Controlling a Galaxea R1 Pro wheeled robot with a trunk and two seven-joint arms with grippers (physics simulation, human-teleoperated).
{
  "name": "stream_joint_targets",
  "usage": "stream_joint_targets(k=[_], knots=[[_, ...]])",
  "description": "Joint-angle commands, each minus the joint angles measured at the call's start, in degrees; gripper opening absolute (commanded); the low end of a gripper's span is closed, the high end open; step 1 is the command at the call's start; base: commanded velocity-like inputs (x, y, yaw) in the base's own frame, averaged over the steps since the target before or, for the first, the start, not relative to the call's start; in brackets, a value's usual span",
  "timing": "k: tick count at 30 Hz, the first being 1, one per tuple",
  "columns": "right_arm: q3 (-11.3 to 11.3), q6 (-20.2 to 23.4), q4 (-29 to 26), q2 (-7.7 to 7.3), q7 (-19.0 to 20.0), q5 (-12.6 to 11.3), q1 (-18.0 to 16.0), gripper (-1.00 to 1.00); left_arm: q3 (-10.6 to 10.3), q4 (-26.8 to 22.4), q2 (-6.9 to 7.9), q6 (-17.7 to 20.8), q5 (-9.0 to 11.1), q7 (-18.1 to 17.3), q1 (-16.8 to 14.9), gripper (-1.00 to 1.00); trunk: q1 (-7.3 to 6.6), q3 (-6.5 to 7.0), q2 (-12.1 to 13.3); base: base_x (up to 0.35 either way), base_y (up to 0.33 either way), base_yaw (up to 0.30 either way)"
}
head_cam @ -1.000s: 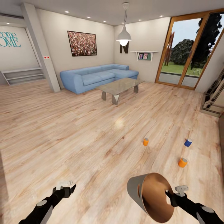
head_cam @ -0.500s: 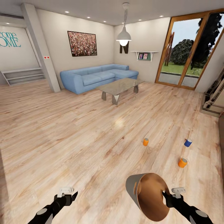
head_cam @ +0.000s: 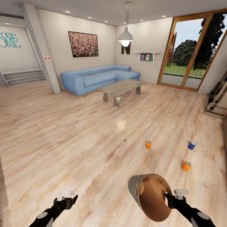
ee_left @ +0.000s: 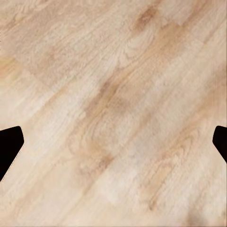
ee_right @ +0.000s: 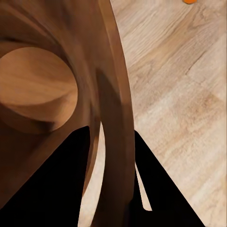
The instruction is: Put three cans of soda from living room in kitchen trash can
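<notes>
Three soda cans on floor: two orange (head_cam: 148, 144) (head_cam: 186, 166), one blue (head_cam: 191, 145).

The pendant lamp (head_cam: 125, 37) is glowing brightly, daylight is pouring through the glass door (head_cam: 189, 50), and glare is pooling on the floor (head_cam: 120, 124) beneath the lamp.

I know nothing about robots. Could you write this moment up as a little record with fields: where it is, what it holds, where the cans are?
room: living room, blue sofa, low table
right tool: shut on the trash can rim, bucket tilted, nothing seen inside
left tool: open, holding nothing, over bare wood floor
orange can: upright on floor, ahead
blue can: on floor, ahead to the right
second orange can: on floor, nearest the bucket
cans binned: none
</notes>
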Motion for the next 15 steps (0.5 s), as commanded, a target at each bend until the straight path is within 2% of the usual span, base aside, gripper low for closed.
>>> stream_joint_targets(k=[1,6,15], knots=[[-0.19,0.15,-0.06,0.00,0.76,-0.64,-0.03,-1.00,0.00,0.02,-0.01,0.00,0.00,0.03,0.00,1.00,0.00,0.02,0.00,0.182,0.105,-0.037],[-0.27,0.15,-0.09,-0.03,0.72,-0.71,-0.04,-1.00,-0.01,0.07,0.00,0.02,-0.02,0.13,-0.01,1.00,0.00,0.21,0.00,0.205,0.107,-0.117],[-0.48,0.15,-0.13,-0.05,0.73,-0.73,-0.04,-1.00,-0.02,0.08,0.01,0.00,-0.02,0.17,0.01,1.00,0.00,0.74,0.00,0.231,0.086,-0.187]])
